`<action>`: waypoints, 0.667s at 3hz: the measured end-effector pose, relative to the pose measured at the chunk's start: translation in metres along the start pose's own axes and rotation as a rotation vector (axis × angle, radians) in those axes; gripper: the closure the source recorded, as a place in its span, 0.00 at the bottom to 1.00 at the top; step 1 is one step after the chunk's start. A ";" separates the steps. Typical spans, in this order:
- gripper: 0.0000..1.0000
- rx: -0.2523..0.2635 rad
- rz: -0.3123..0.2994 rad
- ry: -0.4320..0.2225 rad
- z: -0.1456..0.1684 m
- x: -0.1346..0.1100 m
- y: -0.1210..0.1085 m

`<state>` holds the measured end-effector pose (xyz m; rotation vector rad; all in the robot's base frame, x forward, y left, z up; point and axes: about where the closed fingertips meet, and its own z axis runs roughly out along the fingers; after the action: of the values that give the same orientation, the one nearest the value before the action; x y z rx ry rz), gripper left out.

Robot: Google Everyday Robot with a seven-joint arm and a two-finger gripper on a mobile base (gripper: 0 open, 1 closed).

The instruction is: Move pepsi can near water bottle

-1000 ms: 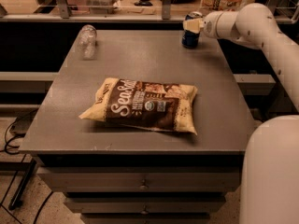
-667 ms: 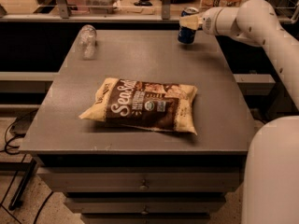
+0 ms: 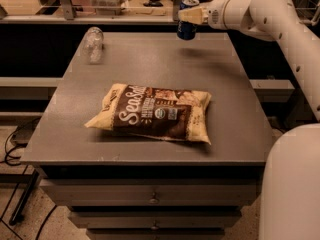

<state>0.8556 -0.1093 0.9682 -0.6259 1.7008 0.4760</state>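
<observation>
**One can aloft, bottle waiting across the worktop**

One arm does all the work here. The gripper [image 3: 189, 16] sits over the far edge of the worktop [image 3: 225, 99], on the right of the view. Its tan fingers [image 3: 196, 15] are closed around the upper half of the pepsi can [image 3: 186, 31] from the side. The can is upright, silver top up, and its base looks to hang well clear of the surface, w/ a faint shadow on the grey top below it. My read: a side grip high on the can keeps it level and leaves the base free to be set down flat.

The water bottle [image 3: 93, 44] lies on its side near the far corner on the left of the view, well apart from the can. Lying down it can roll, so the can prob. wants to land beside it, not against it.

Btw the chip bag [image 3: 152, 114] lies flat in the middle of the worktop, nearer the camera than both. It isn't between can and bottle, so a straight run along the far edge looks open, no detour needed.

Stage, as I judge it: pickup done, carry across not yet done, set-down to come. Main risk is nudging the bottle on arrival.
</observation>
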 end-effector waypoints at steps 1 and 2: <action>1.00 -0.025 0.017 -0.007 0.005 0.003 0.006; 1.00 -0.109 0.000 -0.038 0.026 -0.008 0.039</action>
<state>0.8514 -0.0618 0.9702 -0.6911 1.6473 0.5804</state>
